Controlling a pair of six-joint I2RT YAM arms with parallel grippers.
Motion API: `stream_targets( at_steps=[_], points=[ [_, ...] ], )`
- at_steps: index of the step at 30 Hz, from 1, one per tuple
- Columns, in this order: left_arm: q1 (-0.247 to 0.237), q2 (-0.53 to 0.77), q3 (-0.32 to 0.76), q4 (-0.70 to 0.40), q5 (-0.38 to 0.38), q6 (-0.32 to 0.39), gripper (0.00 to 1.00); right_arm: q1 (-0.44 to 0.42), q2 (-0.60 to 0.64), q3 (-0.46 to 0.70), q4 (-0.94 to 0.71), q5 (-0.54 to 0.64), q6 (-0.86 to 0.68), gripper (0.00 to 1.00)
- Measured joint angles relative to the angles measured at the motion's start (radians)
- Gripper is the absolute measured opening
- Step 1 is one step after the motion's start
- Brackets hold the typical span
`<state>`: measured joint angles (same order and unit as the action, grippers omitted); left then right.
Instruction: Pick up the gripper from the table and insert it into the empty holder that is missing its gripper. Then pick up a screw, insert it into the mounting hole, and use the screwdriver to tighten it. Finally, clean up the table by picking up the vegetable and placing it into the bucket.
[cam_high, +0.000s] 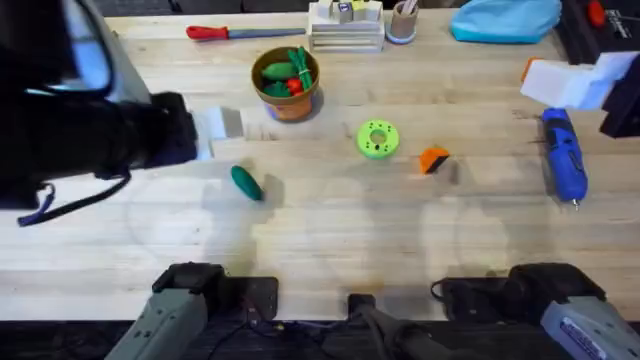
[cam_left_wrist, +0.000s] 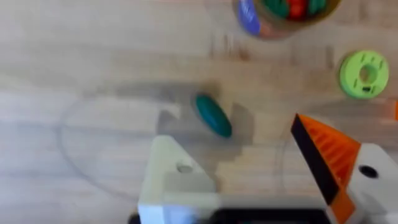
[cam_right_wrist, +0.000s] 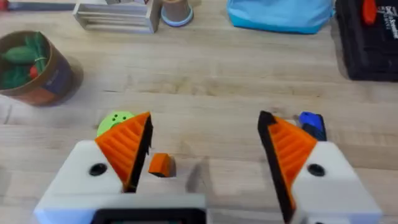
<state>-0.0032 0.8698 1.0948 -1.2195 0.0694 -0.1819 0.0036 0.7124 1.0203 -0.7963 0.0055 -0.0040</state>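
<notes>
On the wooden table (cam_high: 330, 240), seen from overhead, the left arm loomed large and dark at the far left, its white holder (cam_high: 222, 128) reaching toward the middle. The left gripper (cam_left_wrist: 255, 180) stood wide open and empty in its wrist view: 1 finger (cam_left_wrist: 326, 155) carried an orange ribbed pad, the other (cam_left_wrist: 171, 171) showed a bare white base with a mounting hole. Just right of the holder lay the dark green vegetable (cam_high: 246, 183), flat on the wood and apart from everything. Behind it stood the brown-orange bucket (cam_high: 287, 84), upright, with green and red toy produce inside. Further right sat a lime-green ring-shaped disc (cam_high: 377, 139), and close beside that the small orange pad (cam_high: 433, 160), loose on the table. The right gripper (cam_right_wrist: 205, 149) hung above that pad, its 2 orange-padded fingers spread wide and holding nothing. Near the right edge lay the blue screwdriver (cam_high: 563, 156), bit pointing toward the arms' bases.
</notes>
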Motion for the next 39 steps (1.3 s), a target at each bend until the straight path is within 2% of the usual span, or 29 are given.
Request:
stream_targets(
  at_steps=[2,5,8,13,14,15,18,19,20,23,25,26,27,32,33,36,39],
  points=[
    [0.0,0.036,-0.008,-0.021,0.01,-0.062,0.796,0.0,0.001,0.0,0.0,0.0,0.0,0.991],
    [0.0,0.064,-0.059,0.027,0.011,-0.181,0.796,0.0,0.001,0.0,0.0,0.0,0.0,0.991],
    [0.0,0.065,-0.173,0.104,0.011,-0.294,0.796,0.0,0.001,0.0,0.0,0.0,0.0,0.991],
    [0.0,0.066,-0.368,0.192,0.014,-0.43,0.796,0.0,0.001,0.0,-0.014,0.0,0.0,0.991],
    [0.0,0.066,-0.394,0.202,0.015,-0.456,0.756,0.0,0.001,0.0,-0.016,0.0,0.0,0.991],
    [0.0,0.066,-0.412,0.207,0.015,-0.471,0.633,0.0,0.001,0.0,-0.019,0.0,0.0,0.991],
    [0.0,0.066,-0.426,0.22,0.017,-0.506,0.161,0.0,0.001,0.0,-0.031,0.0,0.0,0.991],
    [0.0,0.066,-0.426,0.229,0.016,-0.509,0.042,0.0,0.001,0.0,-0.036,0.0,0.0,0.991],
    [0.0,0.066,-0.426,0.237,0.018,-0.515,0.012,0.0,0.001,0.0,-0.04,0.0,0.0,0.991],
    [0.0,0.066,-0.423,0.241,0.041,-0.517,0.006,0.0,0.001,0.0,-0.048,0.0,0.0,0.991],
    [0.0,0.066,-0.406,0.25,0.085,-0.482,0.007,0.0,0.001,0.0,-0.052,0.0,0.0,0.991],
    [0.0,0.066,-0.391,0.258,0.114,-0.449,0.021,0.0,0.001,0.0,-0.053,0.0,0.0,0.991],
    [0.0,0.066,-0.375,0.267,0.142,-0.416,0.127,0.0,0.001,0.0,-0.055,0.0,0.0,0.991],
    [0.0,0.066,-0.276,0.34,0.342,-0.193,0.894,0.0,0.001,0.0,-0.056,0.0,0.0,0.991],
    [0.0,0.066,-0.261,0.37,0.393,-0.154,0.97,0.0,0.001,0.0,-0.056,0.0,0.0,0.991],
    [0.0,0.066,-0.236,0.501,0.527,-0.077,0.995,0.0,0.001,0.0,-0.056,0.0,0.0,0.991],
    [0.0,0.066,-0.224,0.643,0.617,-0.036,0.994,0.0,0.001,0.0,-0.056,0.0,0.0,0.991]
  ],
)
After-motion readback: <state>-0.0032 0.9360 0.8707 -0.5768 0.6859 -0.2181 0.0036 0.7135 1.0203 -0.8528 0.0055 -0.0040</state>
